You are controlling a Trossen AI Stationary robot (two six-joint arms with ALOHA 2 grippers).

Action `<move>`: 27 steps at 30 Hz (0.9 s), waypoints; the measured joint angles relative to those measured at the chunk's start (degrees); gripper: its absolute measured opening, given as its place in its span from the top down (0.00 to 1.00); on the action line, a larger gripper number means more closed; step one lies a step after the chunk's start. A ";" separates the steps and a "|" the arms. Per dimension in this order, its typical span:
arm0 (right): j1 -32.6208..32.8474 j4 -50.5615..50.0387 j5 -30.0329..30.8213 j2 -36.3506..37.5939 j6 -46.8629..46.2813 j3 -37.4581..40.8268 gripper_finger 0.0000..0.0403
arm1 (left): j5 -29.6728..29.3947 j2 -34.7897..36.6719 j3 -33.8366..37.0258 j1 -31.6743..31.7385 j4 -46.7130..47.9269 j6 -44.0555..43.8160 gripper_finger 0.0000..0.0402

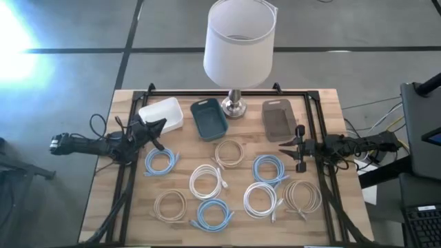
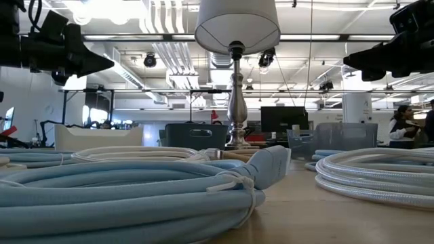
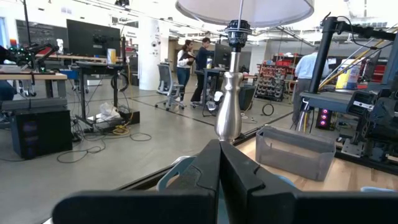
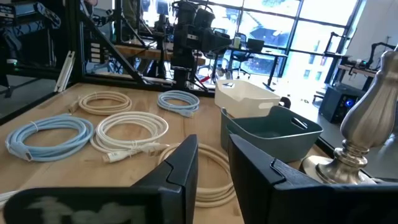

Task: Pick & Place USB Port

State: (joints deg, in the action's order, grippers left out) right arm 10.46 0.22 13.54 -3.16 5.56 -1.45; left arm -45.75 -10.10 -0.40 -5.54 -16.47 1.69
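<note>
While both arms wait, nearest cable: blue coil (image 1: 160, 162) just beside left end effector (image 1: 156, 129), pressed together.
Right end effector (image 1: 298, 145): spread, empty.

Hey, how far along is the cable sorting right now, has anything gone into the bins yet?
Nothing looks done: the white bin, blue bin and gray bin appear empty. Nothing is in hand; the left gripper is shut and the right gripper open. All eight coiled cables remain on the table.
</note>
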 joint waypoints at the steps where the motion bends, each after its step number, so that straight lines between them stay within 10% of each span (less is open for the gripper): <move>1: 0.00 -0.01 0.00 0.01 0.00 -0.02 0.80 | 0.01 0.01 0.00 -0.01 0.00 -0.01 0.97; 27: 0.00 0.01 0.00 0.02 0.00 -0.01 0.79 | 0.02 0.00 0.00 -0.02 -0.02 -0.01 0.97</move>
State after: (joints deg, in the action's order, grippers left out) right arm 10.47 0.23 13.54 -3.14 5.56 -1.46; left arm -45.74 -10.11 -0.40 -5.56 -16.48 1.68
